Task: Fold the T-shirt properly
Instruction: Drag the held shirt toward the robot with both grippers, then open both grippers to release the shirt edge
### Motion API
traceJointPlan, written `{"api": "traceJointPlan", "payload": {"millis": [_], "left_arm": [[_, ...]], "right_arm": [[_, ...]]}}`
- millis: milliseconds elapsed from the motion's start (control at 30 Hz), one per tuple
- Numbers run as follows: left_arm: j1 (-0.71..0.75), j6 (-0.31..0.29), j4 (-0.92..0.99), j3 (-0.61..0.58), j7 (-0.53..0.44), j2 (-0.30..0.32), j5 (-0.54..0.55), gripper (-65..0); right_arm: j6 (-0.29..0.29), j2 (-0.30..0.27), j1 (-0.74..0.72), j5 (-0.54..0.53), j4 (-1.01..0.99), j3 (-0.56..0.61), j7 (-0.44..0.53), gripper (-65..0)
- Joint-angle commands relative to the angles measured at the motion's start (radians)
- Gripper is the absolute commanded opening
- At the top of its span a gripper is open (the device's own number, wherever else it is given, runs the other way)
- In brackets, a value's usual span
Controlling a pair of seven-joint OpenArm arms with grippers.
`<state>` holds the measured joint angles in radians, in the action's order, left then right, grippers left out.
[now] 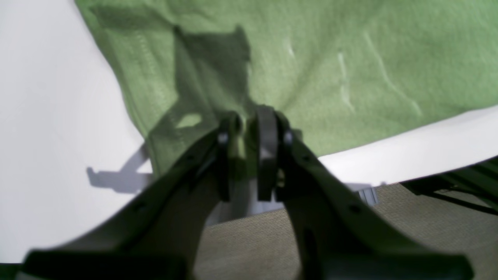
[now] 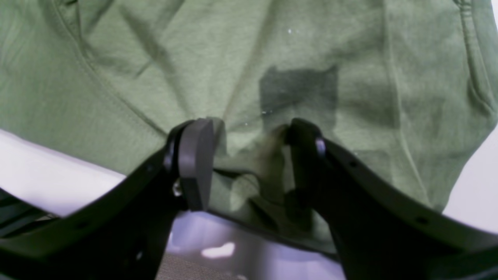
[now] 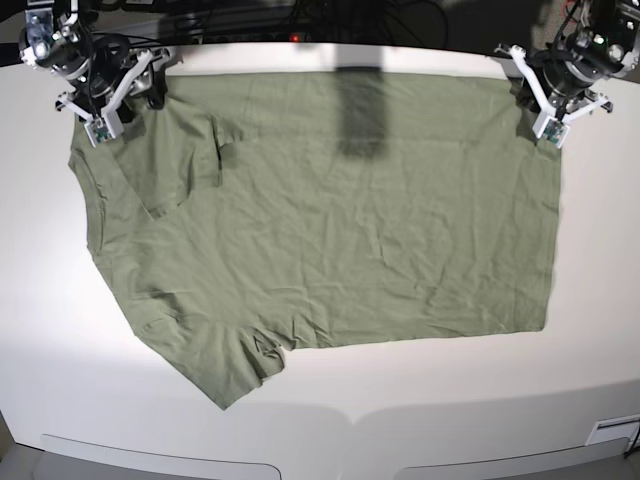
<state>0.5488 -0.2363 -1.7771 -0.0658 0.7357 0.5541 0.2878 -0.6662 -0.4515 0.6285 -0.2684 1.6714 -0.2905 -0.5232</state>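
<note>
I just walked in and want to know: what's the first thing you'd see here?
The big green T-shirt, spread wide over the white table. Then the two grippers at its far edge: the left gripper pinches one corner, and the right gripper is open over the cloth by the sleeve.

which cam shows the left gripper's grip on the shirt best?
Left wrist view: the left gripper fills the frame, jaws nearly together, pinching the T-shirt edge near the table edge. Base view shows it small at a far corner. Right wrist view doesn't show it.
</note>
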Motion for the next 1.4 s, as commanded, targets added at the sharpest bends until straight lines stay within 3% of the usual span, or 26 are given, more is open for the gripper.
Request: {"api": "traceJointPlan", "payload": {"millis": [0,433,600,900,1367], "left_arm": [[0.031,-0.011,0.008,-0.006,0.092,0.009,-0.008,-55.5],[0.047,-0.011,0.008,-0.006,0.089,0.009,-0.007,-55.5],[0.05,-0.011,0.008,-0.006,0.13,0.009,0.011,-55.5],[0.06,-0.011,0.008,-0.006,0.118,0.009,0.015,-55.5],[-0.034,-0.011,-0.004,-0.006,0.132,0.009,0.015,-55.5]], "right_arm": [[-0.003,-0.011,0.023,0.033,0.004,-0.006,-0.05,-33.5],[-0.002,0.027,0.072,0.025,0.01,-0.155,-0.017,-33.5],[0.0,0.025,0.035,0.024,0.027,-0.161,-0.021,-33.5],[0.0,0.025,0.014,-0.027,0.045,-0.161,-0.026,-33.5],[0.0,0.025,-0.047,-0.032,0.064,-0.161,-0.042,-33.5]]}}
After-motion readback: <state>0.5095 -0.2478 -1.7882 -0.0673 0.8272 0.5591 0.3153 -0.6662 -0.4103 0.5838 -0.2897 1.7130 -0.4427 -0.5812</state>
